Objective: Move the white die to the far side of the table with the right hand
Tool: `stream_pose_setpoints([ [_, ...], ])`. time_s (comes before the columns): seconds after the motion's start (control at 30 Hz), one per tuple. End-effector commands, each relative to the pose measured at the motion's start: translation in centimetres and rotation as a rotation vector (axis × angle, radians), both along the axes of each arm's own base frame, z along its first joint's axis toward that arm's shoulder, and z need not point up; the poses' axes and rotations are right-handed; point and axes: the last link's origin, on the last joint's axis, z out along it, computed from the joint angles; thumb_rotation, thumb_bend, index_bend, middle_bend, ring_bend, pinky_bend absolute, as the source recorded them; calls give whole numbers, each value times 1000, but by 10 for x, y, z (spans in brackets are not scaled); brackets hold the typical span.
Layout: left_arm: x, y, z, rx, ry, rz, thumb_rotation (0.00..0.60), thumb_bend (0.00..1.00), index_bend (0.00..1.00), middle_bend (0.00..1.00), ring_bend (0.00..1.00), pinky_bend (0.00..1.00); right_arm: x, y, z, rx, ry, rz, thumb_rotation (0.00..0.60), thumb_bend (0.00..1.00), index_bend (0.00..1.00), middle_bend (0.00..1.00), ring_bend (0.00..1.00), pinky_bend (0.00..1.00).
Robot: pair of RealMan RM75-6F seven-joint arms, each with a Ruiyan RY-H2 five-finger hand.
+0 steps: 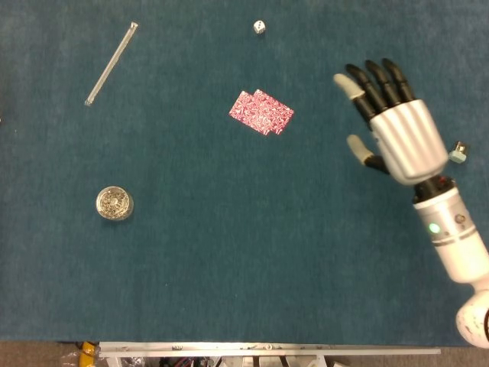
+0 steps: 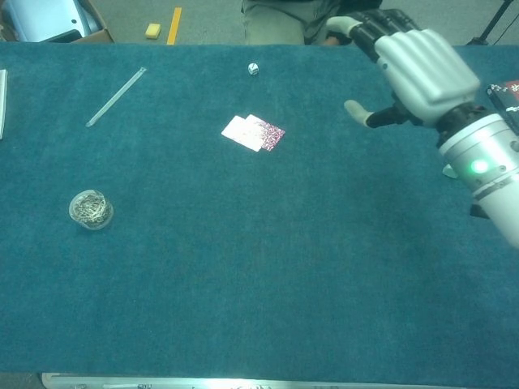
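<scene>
Tabletop: blue-green cloth fills both views, with every loose thing lying flat on it and well apart from the others, save the two overlapping cards.
Right arm: white forearm comes in from the near right corner and reaches toward the far edge; a green light shows on the wrist.
Right hand: held above the right part of the cloth, fingers spread and straight, thumb out to the side, nothing in it. It is well apart from the die, off to that piece's right and nearer the robot.
Left hand: neither view shows it.
Rod: thin clear stick lying aslant at the far left.
Cards: two red-patterned cards overlapping near the middle, between hand and rod.
Jar: small round clear pot of metal bits at the near left.
Clip: small pale piece just beside the hand's right edge; what it is I cannot tell.
Die: white, resting alone close to the far edge, beyond the cards.
Progress: by my reading the die already sits at the far side and the hand is free of it, so the placing looks done; what may remain is bringing the arm home.
</scene>
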Motion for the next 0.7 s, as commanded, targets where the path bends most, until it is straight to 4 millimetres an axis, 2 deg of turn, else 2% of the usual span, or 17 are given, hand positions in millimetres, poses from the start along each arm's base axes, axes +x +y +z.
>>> stream_pose_setpoints([
  [0.03, -1, 1, 0, 1, -1, 2, 600, 392, 283, 211, 143, 109, -9, 5, 8, -26, 11, -32, 600, 311, 66, 94, 0, 0],
  [0.23, -3, 2, -1, -3, 0, 2, 600, 392, 283, 211, 143, 109, -24, 14, 18, -69, 35, -81, 600, 313, 82, 94, 0, 0],
  [0.7, 4, 4, 0, 4, 8, -36, 600, 392, 283, 211, 143, 109, -62, 47, 42, -139, 67, -222, 600, 315, 101, 94, 0, 0],
])
